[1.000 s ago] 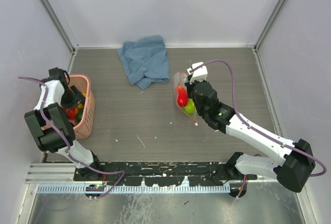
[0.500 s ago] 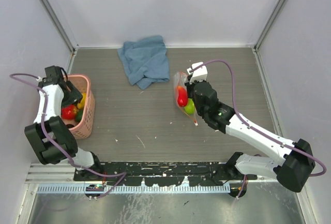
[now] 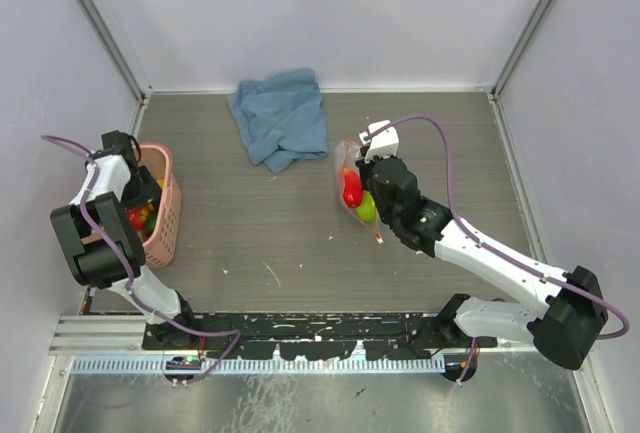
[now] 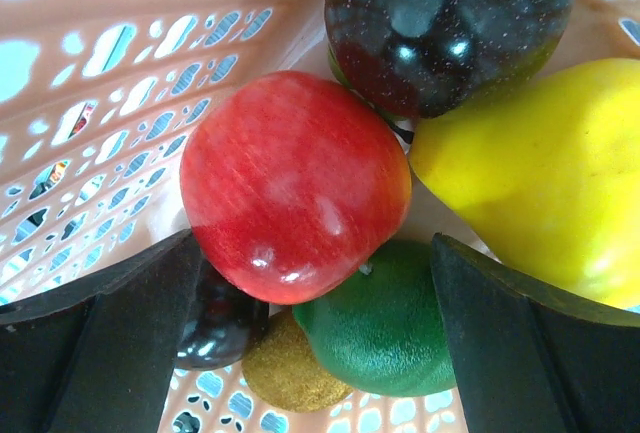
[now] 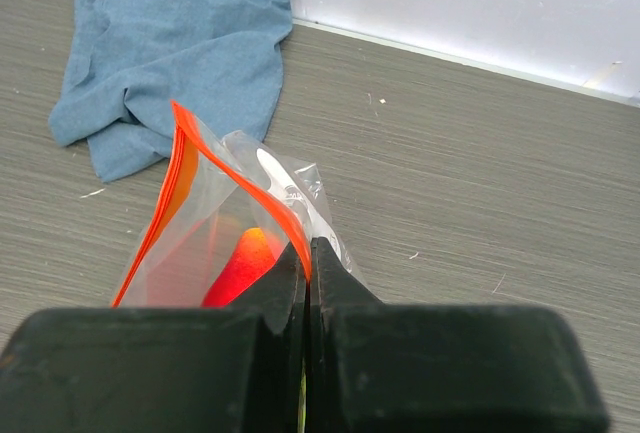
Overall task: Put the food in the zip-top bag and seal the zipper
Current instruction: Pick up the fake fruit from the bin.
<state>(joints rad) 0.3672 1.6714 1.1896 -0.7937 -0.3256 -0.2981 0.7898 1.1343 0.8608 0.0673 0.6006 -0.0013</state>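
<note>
Left end effector sits wide open inside the pink basket, fingers either side of the red apple (contact unclear). Right end effector is clamped shut on the zipper of the zip-top bag, on the worktop well right of the basket; red fruit and green fruit inside.

— Is there any writing on the zip-top bag or its zipper?
— No. The clear plastic and the red-orange strip carry no print that can be read.
— What about the toy fruits, the pink basket or the blue cloth?
— The fruit skins, the lattice and the fabric are all plain. No label, brand, number or sign can be read in any view.
</note>
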